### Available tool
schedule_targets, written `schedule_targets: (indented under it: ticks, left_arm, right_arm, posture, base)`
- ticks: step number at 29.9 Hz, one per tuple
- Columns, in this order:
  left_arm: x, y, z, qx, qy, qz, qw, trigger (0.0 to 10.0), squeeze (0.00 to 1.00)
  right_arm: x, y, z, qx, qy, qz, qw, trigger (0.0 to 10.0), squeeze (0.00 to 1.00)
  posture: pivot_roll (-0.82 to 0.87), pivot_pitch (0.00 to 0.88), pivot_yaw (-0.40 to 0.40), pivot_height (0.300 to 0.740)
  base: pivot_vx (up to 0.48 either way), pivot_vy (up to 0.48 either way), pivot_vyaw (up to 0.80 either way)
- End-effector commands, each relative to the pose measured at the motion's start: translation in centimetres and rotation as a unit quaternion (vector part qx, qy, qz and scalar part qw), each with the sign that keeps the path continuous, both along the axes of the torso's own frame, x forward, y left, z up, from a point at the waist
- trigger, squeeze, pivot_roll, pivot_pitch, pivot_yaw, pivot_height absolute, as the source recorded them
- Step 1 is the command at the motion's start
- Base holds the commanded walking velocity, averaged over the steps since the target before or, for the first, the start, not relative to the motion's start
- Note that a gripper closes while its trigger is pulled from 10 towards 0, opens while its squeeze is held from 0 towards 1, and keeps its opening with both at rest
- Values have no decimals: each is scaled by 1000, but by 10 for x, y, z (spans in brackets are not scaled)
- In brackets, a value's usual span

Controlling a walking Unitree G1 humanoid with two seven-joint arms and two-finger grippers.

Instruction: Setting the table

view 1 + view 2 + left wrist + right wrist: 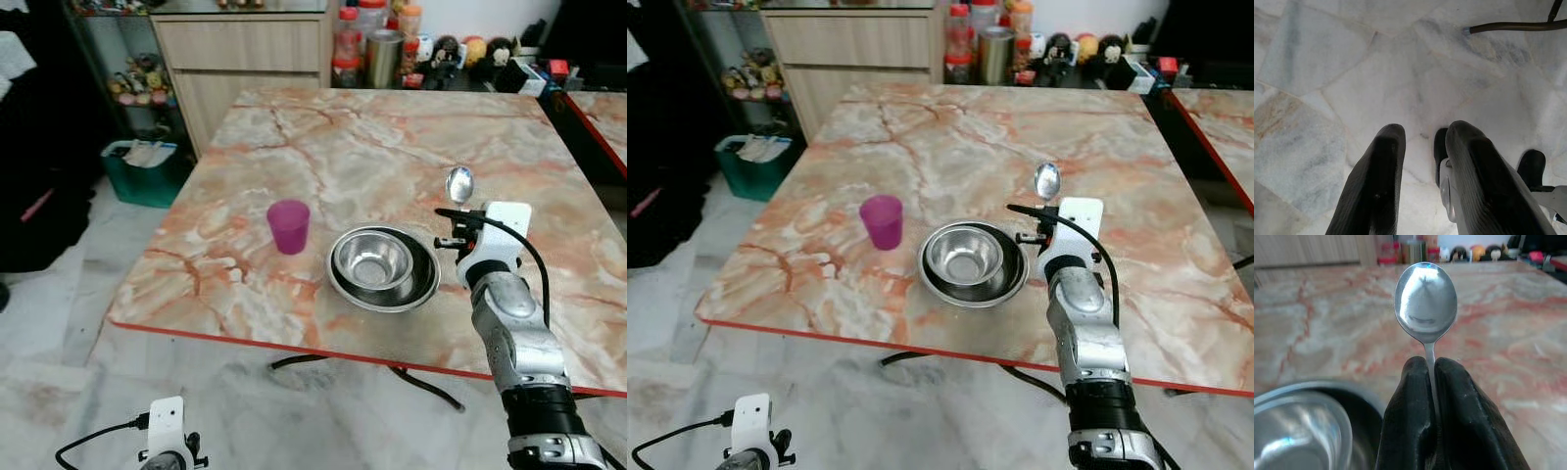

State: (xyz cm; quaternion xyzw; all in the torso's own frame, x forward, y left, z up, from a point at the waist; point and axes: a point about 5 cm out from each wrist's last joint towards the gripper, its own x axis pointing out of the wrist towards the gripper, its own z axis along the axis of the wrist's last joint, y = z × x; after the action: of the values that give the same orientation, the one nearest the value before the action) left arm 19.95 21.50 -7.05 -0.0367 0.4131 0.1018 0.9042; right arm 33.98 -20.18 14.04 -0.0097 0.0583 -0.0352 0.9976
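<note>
On the marble table (392,147) a purple cup (289,226) stands left of a steel bowl (382,266) that holds a smaller steel bowl. My right gripper (1431,377) is shut on a metal spoon (1425,301), just right of the bowls and a little above the tabletop. The spoon's bowl (459,183) points away from me, toward the far side of the table. My left gripper (1422,161) hangs low over the white floor tiles below the table's front edge, its fingers (1376,181) a small gap apart with nothing between them.
The table's red front edge (294,343) runs close before me. Jars, a steel canister (383,57) and small toys crowd the far side by a wooden cabinet (245,59). A green bin (145,171) stands on the floor at left. A second table's corner (602,122) is at right.
</note>
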Motion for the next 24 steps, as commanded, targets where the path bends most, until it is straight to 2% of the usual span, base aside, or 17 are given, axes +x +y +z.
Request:
schedule_targets:
  ticks: [1,4,11,24]
  left_arm:
    - [-4,3,-2,-1,10,3,1000,10000,0]
    - [-4,3,-2,-1,10,2,1000,10000,0]
    - [-4,3,-2,-5,10,-2,1000,10000,0]
    - [-1,2,0,-7,7,-3,1000,10000,0]
  right_arm:
    - [2,-1,3,-6,3,4,1000,10000,0]
    - [2,-2,2,-2,10,6,1000,10000,0]
    - [-4,-14,-13,-18,61,6,998,10000,0]
    - [-11,-4,-30,-16,105,25,994,10000,0]
  posture:
    - [-41,103,24,740]
    - [-41,102,25,740]
    - [-43,95,29,740]
    - [-36,110,29,740]
  base:
    - [0,0,0]
    - [0,0,0]
    - [0,0,0]
    - [0,0,0]
